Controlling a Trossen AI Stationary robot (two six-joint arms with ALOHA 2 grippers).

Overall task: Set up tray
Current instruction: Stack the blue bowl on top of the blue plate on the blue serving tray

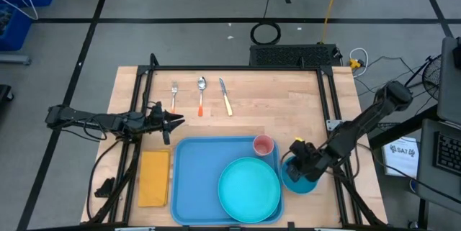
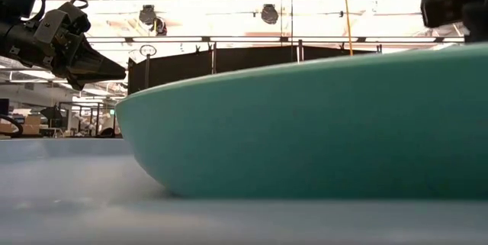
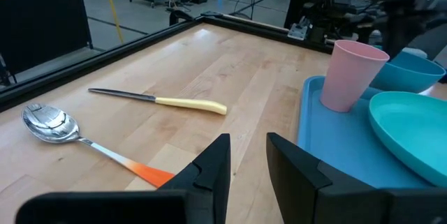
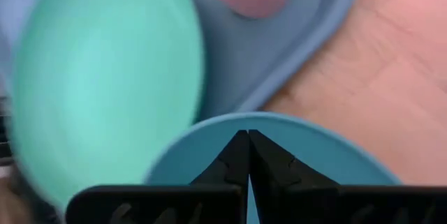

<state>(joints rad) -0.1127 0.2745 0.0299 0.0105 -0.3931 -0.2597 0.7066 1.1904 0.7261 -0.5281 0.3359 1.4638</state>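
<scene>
Plastic, by the look of it: the tray is a broad, flat, light-blue rectangle with rounded corners and a raised rim, lying along the counter's near edge, roughly midway between its two near corners. It should be light and fairly stiff, though a sheet this wide may flex if lifted from one side only. Its smooth surface looks slippery, so the raised rim is the sensible place to take hold, pinched from above on a bare stretch of a long side.

It already carries a load. A round teal plate sits in its right half and a pink cup stands upright in its far right corner, so any tilt could slide the plate or tip the cup.

A yellow-orange napkin lies just beside the tray's left edge. A fork, a spoon and a knife lie in a row toward the far edge, well apart from the tray.

The left claw hangs above the counter between the cutlery and the tray's far left corner, fingers a little apart and holding nothing. The right claw is pressed together, its tips in the air above a blue bowl just off the tray's right edge.
</scene>
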